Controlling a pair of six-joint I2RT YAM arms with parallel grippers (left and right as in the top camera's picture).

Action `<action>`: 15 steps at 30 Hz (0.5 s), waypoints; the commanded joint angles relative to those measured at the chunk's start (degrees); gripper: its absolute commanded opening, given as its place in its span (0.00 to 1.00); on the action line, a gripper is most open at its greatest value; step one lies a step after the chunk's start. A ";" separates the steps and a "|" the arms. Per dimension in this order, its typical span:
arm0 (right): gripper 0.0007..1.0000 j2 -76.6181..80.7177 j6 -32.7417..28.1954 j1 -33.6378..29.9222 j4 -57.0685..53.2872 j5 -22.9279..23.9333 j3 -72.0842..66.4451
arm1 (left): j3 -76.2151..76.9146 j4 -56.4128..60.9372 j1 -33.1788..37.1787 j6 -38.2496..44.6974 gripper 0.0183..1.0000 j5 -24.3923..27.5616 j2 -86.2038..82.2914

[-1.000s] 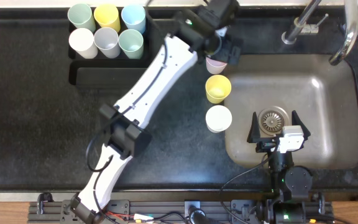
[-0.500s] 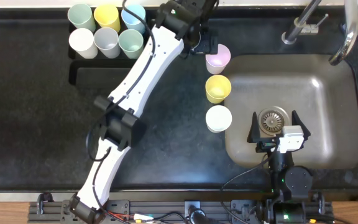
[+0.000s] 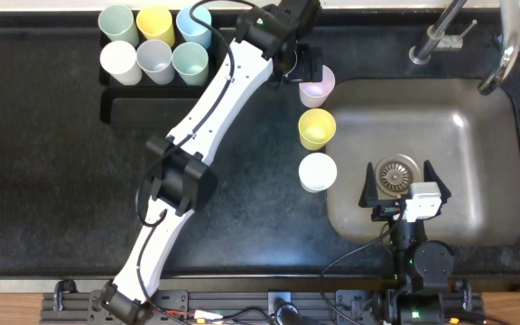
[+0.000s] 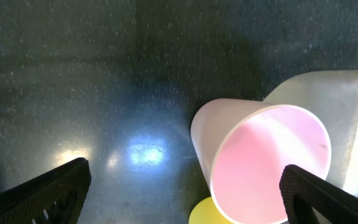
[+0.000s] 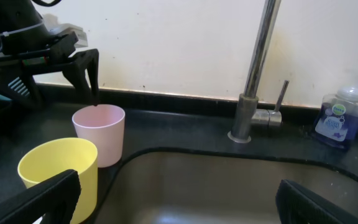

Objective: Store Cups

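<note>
Where the dark speckled tabletop (image 3: 52,171) meets the steel sink (image 3: 477,208), three cups stand upright in a line along the sink's left rim. The pink cup (image 3: 316,83) is farthest from the arm bases, the yellow cup (image 3: 317,128) sits in the middle, and the white cup (image 3: 318,171) is nearest. The pink and yellow cups stand just beside each other, and in the right wrist view the pink one (image 5: 99,134) stands behind the yellow one (image 5: 61,171).

The left arm stretches diagonally across the tabletop, and its left pincer (image 3: 298,65) is at the pink cup. Its fingers are spread wide and hold nothing. In the left wrist view, the pink cup (image 4: 263,165) lies between them, closer to one finger than the other, with a sliver of the yellow cup's rim (image 4: 205,214) beside it. I cannot tell whether a finger touches the cup.

At the far left of the tabletop is a black tray (image 3: 152,106). A group of six cups (image 3: 155,60) stands upright in its far half, in two rows of three, and the near half of the tray is bare.

The right pincer (image 3: 399,188) is high over the sink basin near the drain (image 3: 395,171), with its fingers apart and nothing between them. Behind the sink rise the faucet (image 5: 257,74) and a blue soap bottle (image 5: 340,118).
</note>
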 commanded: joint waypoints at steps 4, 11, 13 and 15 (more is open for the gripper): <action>1.00 -0.44 -0.20 -0.02 0.26 -0.37 -0.74 | 1.16 -0.11 0.26 -1.49 1.00 1.27 2.51; 1.00 -0.44 -0.20 -0.02 0.26 -0.35 -0.74 | 1.16 -0.13 0.31 -1.92 1.00 1.20 3.69; 1.00 -0.44 -0.20 -0.02 0.26 -0.37 -0.74 | 1.18 0.17 0.31 -1.90 1.00 0.98 3.69; 1.00 -0.44 -0.20 -0.02 0.26 -0.35 -0.74 | 1.20 0.37 0.31 -1.90 1.00 0.98 3.69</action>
